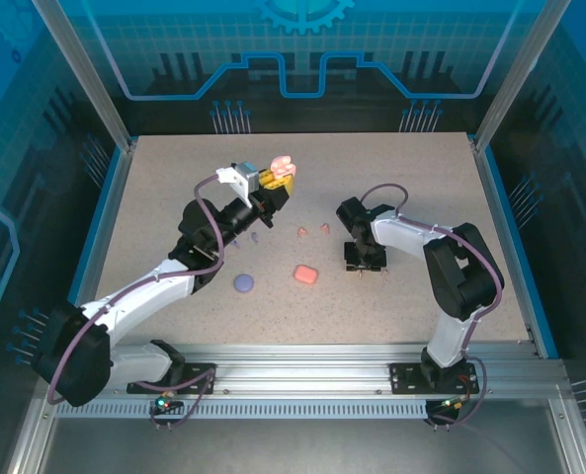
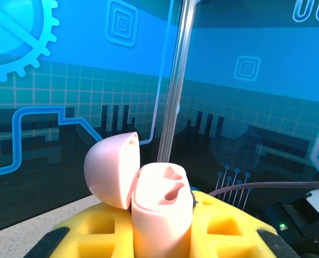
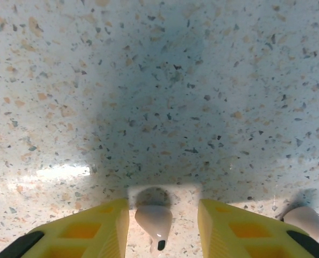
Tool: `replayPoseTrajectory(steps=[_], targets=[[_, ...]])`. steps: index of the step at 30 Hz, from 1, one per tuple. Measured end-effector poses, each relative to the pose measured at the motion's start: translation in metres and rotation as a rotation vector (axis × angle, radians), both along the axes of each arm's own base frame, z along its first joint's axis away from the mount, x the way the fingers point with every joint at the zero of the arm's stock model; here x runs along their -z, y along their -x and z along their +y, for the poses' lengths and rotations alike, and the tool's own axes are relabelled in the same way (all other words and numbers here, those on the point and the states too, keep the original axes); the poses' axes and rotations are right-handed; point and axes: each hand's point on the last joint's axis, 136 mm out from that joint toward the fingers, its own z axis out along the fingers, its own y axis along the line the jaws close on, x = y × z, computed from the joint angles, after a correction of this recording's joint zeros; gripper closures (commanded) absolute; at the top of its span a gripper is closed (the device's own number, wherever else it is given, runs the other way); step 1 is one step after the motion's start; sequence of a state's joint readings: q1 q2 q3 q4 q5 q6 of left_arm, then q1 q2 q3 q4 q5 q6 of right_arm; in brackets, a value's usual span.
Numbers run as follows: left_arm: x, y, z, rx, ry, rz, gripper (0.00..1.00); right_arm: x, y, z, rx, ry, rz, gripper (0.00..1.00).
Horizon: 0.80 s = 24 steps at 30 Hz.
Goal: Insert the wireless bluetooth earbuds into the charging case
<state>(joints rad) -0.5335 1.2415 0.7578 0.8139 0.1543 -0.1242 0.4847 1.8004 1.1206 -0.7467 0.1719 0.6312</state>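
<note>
Earbud layout:
Pale plastic stemmed earbud [image 3: 154, 217] lies on speckled tabletop [image 3: 148, 80] between fingers [image 3: 221, 228] of right gripper [image 3: 163, 215]; second pale earbud [image 3: 304, 219] just beside.

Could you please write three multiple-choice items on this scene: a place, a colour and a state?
1. Where does the pale earbud lie?
A. between the fingers of the right gripper
B. inside a case
C. on a lid
2. What colour is the case held by the left gripper?
A. lavender
B. pale pink
C. coral-red
3. That case's lid is:
A. open
B. shut
C. missing
Answers: A, the fingers flank it; B, its shell is pink; A, the lid stands flipped back.
</note>
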Motion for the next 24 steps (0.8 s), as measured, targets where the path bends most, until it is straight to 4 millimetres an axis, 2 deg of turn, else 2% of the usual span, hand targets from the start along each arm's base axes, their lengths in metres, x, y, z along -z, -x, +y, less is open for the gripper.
replayPoseTrajectory(steps=[6,24], targets=[[-0.0005,0.0002,-0.0007,0.003,-0.001,0.001,1.0,0.0,-0.001,0.0021,-0.003,-0.011,-0.003,0.66],[-0.0005,0.0021,-0.0044,0.016,-0.006,0.006,1.0,0.0051,0.0025,0.0036,-0.006,-0.025,0.004,0.67]])
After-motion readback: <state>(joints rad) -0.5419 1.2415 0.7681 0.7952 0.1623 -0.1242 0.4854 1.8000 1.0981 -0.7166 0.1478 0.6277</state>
